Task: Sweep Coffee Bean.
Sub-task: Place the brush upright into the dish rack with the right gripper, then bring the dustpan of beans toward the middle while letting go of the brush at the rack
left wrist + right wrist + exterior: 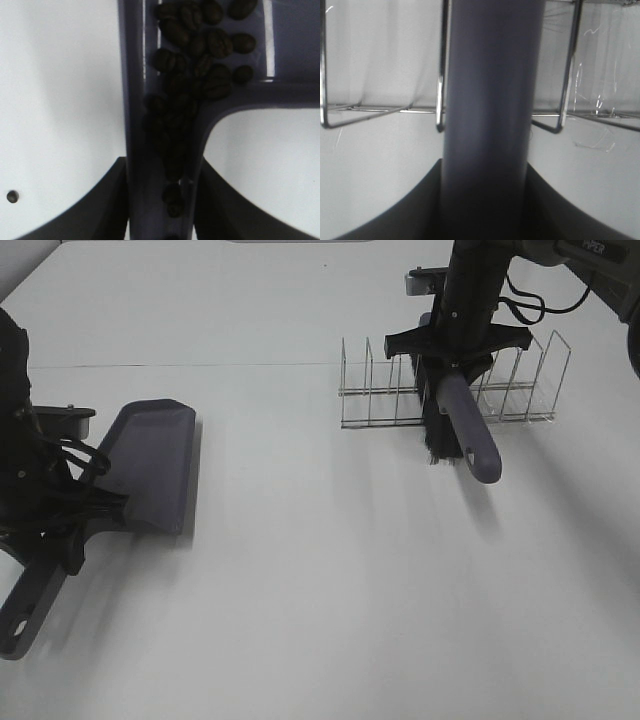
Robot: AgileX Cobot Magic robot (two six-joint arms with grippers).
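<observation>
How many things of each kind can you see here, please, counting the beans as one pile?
Dustpan: 1
Brush: 1
Wire rack: 1
Bean pile: 1
Grippers: 2, the left gripper and the right gripper
Total: 6

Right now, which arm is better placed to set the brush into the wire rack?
Right. The right gripper holds the brush at the wire rack; the left gripper is busy holding the dustpan.

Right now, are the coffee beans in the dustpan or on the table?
In: the coffee beans lie piled inside the dustpan.
</observation>
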